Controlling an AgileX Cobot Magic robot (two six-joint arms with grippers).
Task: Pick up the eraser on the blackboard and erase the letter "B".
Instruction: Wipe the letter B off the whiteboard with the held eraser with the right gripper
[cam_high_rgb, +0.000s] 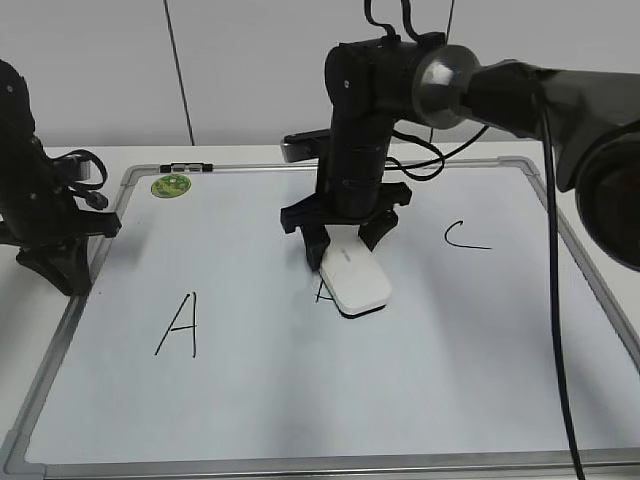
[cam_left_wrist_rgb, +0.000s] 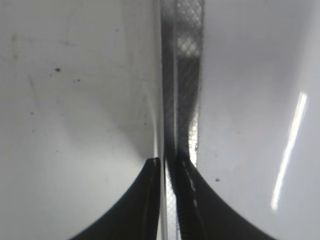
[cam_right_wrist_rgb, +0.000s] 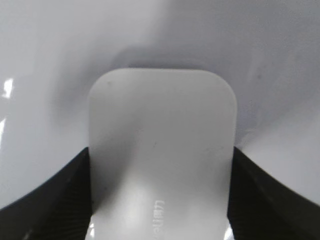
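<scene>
The white eraser (cam_high_rgb: 357, 280) lies flat on the blackboard (cam_high_rgb: 300, 400), near its middle. My right gripper (cam_high_rgb: 343, 240) is shut on the eraser, one jaw on each long side. The right wrist view shows the eraser (cam_right_wrist_rgb: 160, 145) between the two dark jaws (cam_right_wrist_rgb: 160, 167). The letter "B" is almost wholly hidden under the eraser; only a short black stroke (cam_high_rgb: 322, 292) shows at its left edge. My left gripper (cam_high_rgb: 60, 270) is shut on the board's left edge. Its tips (cam_left_wrist_rgb: 167, 165) grip the grey frame (cam_left_wrist_rgb: 182, 75).
A black "A" (cam_high_rgb: 178, 325) is on the board's left and a "C" (cam_high_rgb: 465, 235) on its right. A round green magnet (cam_high_rgb: 171, 185) sits at the top left corner, with a small black-and-white marker (cam_high_rgb: 186, 166) on the top frame.
</scene>
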